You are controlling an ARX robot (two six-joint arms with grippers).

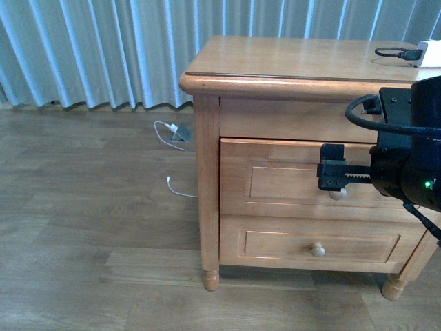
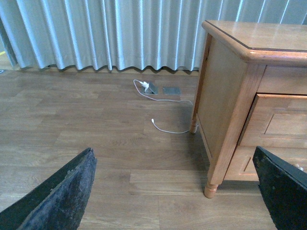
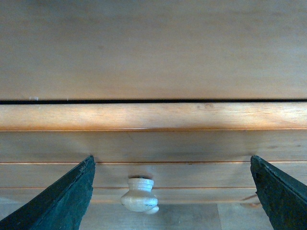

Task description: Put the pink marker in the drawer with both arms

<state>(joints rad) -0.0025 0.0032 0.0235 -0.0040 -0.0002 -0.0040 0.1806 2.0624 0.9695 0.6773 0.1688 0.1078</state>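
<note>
The drawer (image 1: 275, 181) is the upper one of a honey-coloured wooden dresser and looks shut. Its round pale knob (image 1: 337, 195) shows just below my right gripper (image 1: 332, 169), which is open and empty, close to the drawer front. In the right wrist view the knob (image 3: 139, 195) lies between the open fingers of the right gripper (image 3: 171, 165), nearer one finger. My left gripper (image 2: 173, 153) is open and empty over the floor, to the left of the dresser; it does not show in the front view. The pink marker is out of view.
The lower drawer (image 1: 317, 249) sits just below. A white object with a black cable (image 1: 422, 54) lies on the dresser top. A white charger and cable (image 2: 148, 87) lie on the wooden floor by the curtain (image 1: 103, 48). A dresser leg (image 2: 210, 189) stands between the left fingers.
</note>
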